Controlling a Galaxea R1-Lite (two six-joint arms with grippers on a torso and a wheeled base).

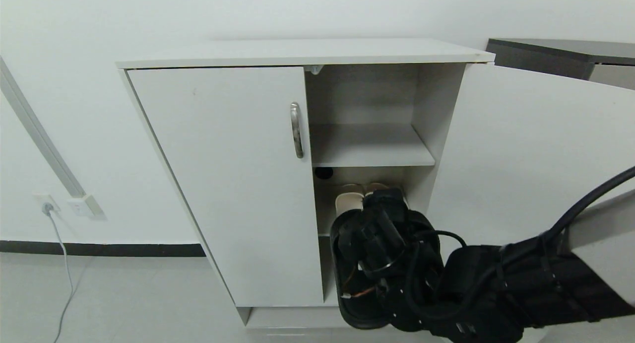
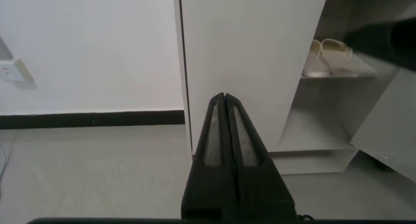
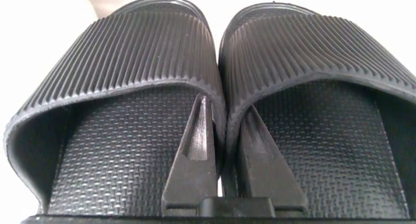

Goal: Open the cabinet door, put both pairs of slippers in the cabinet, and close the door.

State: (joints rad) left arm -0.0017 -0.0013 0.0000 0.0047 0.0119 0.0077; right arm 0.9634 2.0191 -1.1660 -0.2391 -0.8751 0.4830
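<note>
A plain office-like room: bare white wall (image 1: 74, 45), black skirting (image 1: 99, 248), wall socket (image 1: 46, 204) (cable (image 1: 64, 263) plugged in), grey floor (image 1: 149, 298), white storage cabinet (image 1: 297, 52).

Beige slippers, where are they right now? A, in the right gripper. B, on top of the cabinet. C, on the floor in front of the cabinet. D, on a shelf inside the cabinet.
D: the beige slippers lie on a shelf inside the open cabinet, while the right gripper is clamped on the black slippers.
</note>
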